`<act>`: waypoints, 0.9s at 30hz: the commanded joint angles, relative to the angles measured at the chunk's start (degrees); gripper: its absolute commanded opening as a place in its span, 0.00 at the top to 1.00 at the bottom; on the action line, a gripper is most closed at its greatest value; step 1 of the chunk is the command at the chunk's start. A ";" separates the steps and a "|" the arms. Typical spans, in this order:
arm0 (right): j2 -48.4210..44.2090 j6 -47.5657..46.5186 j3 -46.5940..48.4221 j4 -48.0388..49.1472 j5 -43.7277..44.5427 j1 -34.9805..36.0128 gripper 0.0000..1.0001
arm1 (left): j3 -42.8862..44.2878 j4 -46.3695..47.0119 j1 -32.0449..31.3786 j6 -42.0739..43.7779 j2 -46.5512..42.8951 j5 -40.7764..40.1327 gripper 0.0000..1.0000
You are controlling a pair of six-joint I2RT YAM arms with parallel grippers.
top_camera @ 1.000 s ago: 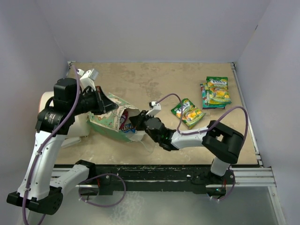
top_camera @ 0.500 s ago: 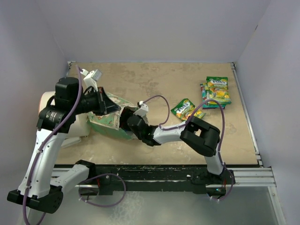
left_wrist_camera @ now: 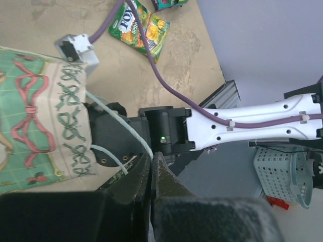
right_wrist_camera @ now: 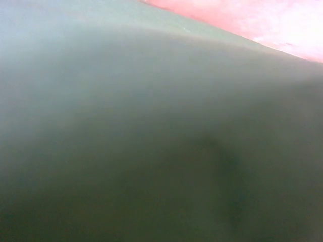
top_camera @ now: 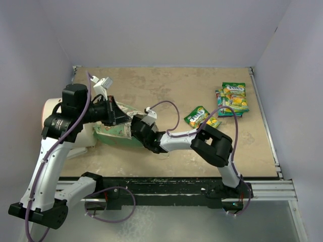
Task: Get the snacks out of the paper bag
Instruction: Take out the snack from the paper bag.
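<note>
**Tabletop (top_camera: 151, 85) seen from above, read left to right.**

- A white cylinder (top_camera: 50, 108) lies at the far left, partly behind the left arm (top_camera: 48, 161).
- The left arm has hardly shifted over the last second.
- The left pincer (left_wrist_camera: 152, 164) is closed to a narrow slit. The white string handle (left_wrist_camera: 126, 133) of the bag (top_camera: 115, 132) runs into its tips, so it holds the bag by that loop at the upper edge.
- The bag lies on its side at the left of the tabletop, mouth towards the right, mint-green side uppermost. The left wrist view shows its mint-green front with pink bows.
- The right pincer (top_camera: 135, 128) is pushed into the bag's mouth. A second ago it stood just outside.
- A blue-and-red item that showed in the mouth then is now covered by it.
- The right pincer's fingers are hidden, and its own camera gives only a green blur with a pink patch. Whether it is wide, narrow or holding anything cannot be told.
- The right arm (top_camera: 176, 140) has slid leftward with it. Its elbow, formerly near the right edge, now sits near mid-tabletop.
- Its purple cable (top_camera: 174, 113) now loops close beside the lone packet.
- That green-yellow packet (top_camera: 198, 116) rests flat on the tabletop, right of centre and well apart from the bag, where it was before.
- A stack of packets (top_camera: 232, 98) lies near the right edge, overlapping one another and likewise unmoved.
</note>
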 commanded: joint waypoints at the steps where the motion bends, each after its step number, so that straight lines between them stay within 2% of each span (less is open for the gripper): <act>1: 5.00 -1.60 6.81 6.01 0.63 -0.15 0.17 | -1.73 4.51 -0.11 -1.47 -0.03 4.73 1.00; 6: 10.92 -3.63 12.75 11.01 -1.23 -0.09 0.21 | -2.97 5.67 -0.10 -2.90 1.54 7.56 1.00; 9: 13.82 -8.73 15.53 15.10 -4.64 -0.11 0.28 | -3.09 5.87 -0.09 -3.46 1.13 7.15 1.00; 12: 14.97 -9.55 16.69 15.47 -6.95 -0.10 0.36 | -3.19 5.60 -0.16 -3.44 0.51 6.62 1.00; 14: 14.75 -8.71 15.51 17.89 -7.70 -0.28 0.46 | -2.85 4.94 -0.15 -3.17 0.40 6.27 1.00; 22: 7.95 -14.19 7.24 28.13 -9.25 -3.84 0.99 | -1.74 2.08 -0.11 -1.93 -1.31 1.56 1.00; 27: 0.72 -17.86 -0.47 31.65 -11.93 -6.02 1.00 | -2.60 1.45 -0.08 -1.77 -3.17 -1.65 1.00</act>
